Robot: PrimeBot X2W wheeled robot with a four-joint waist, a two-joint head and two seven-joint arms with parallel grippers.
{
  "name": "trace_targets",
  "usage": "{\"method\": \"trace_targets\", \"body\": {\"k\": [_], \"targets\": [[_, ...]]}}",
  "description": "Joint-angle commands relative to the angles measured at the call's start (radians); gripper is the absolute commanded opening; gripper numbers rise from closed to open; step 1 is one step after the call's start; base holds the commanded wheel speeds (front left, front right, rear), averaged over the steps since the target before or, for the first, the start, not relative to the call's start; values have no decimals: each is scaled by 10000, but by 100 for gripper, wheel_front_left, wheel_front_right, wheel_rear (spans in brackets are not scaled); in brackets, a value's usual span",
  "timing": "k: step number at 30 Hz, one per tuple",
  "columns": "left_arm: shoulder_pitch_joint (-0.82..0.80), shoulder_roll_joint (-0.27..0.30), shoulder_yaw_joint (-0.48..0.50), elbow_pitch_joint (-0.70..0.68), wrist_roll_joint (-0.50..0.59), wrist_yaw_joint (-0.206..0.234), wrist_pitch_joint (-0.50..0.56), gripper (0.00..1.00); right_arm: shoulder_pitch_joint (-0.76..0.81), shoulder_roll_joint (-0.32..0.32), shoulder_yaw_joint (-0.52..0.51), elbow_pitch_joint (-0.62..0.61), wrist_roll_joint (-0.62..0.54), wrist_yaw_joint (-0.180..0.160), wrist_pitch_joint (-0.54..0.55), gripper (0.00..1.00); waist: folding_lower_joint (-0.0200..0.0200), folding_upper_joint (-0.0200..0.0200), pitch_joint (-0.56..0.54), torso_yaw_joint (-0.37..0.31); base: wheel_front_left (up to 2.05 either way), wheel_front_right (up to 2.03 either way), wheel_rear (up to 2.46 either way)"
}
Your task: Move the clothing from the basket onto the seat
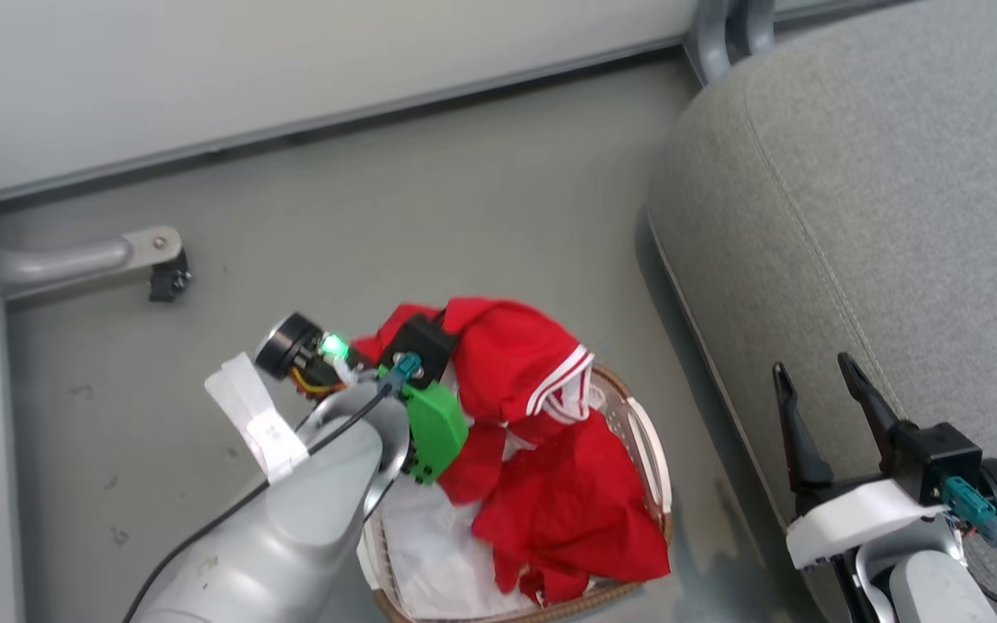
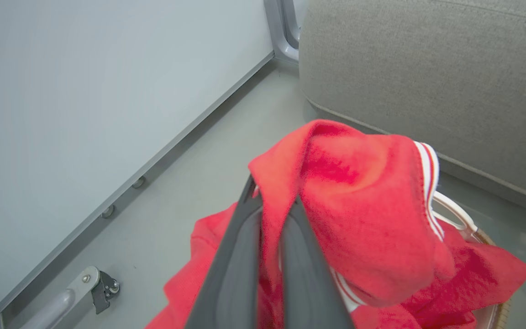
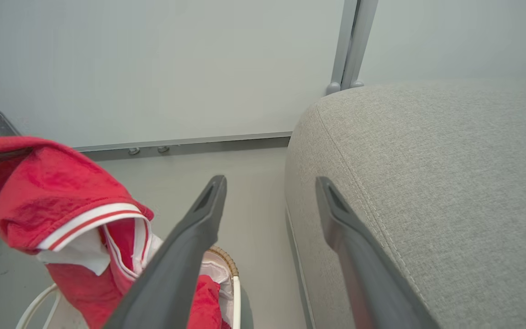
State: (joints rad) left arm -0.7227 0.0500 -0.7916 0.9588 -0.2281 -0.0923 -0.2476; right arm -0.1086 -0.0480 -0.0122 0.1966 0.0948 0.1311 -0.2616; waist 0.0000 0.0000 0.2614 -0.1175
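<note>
- Two red garments are in play: the striped-trim garment [image 1: 516, 363] is pinched up above the basket [image 1: 659, 484], and the plain red garment [image 1: 576, 510] lies in it, spilling over the rim on the side nearest the seat [image 1: 897, 216]
- Left gripper [image 2: 273, 196]: its two dark fingers are closed on a fold of the striped-trim garment, with red cloth bunched between and over them; the garment's lower part hangs down to the pile, so it is not free of the basket
- Right gripper [image 1: 814, 368]: fingers spread wide, holding nothing, poised over the seat's rounded edge, well apart from the clothing
- The basket stands on the grey floor [image 1: 377, 216] just beside the seat, its white liner [image 1: 429, 545] bare on the side nearest the robot
- Step in hand, as it appears: lifting the first garment out; nothing lies on the seat
- The next move calls for more height, so the hanging tail clears the rim, then a sweep to the robot's right over the cushion edge before the fingers part
- The two garments touch where they overlap, so the plain one may drag along or tug the basket; a slow lift would show which
</note>
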Motion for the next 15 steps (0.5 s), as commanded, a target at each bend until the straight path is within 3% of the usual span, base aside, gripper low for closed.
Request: {"method": "trace_targets", "body": {"k": [1, 15], "targets": [[-240, 9, -34, -172, 17, 8, -99, 0, 251, -42, -76, 39, -64, -6, -53, 100, 0, 0, -1044, 576, 0, 0, 0], [-2504, 704, -85, -1758, 68, -290, 86, 0, 755, -42, 83, -156, -196, -6, -53, 100, 0, 0, -2164, 559, 0, 0, 0]]}}
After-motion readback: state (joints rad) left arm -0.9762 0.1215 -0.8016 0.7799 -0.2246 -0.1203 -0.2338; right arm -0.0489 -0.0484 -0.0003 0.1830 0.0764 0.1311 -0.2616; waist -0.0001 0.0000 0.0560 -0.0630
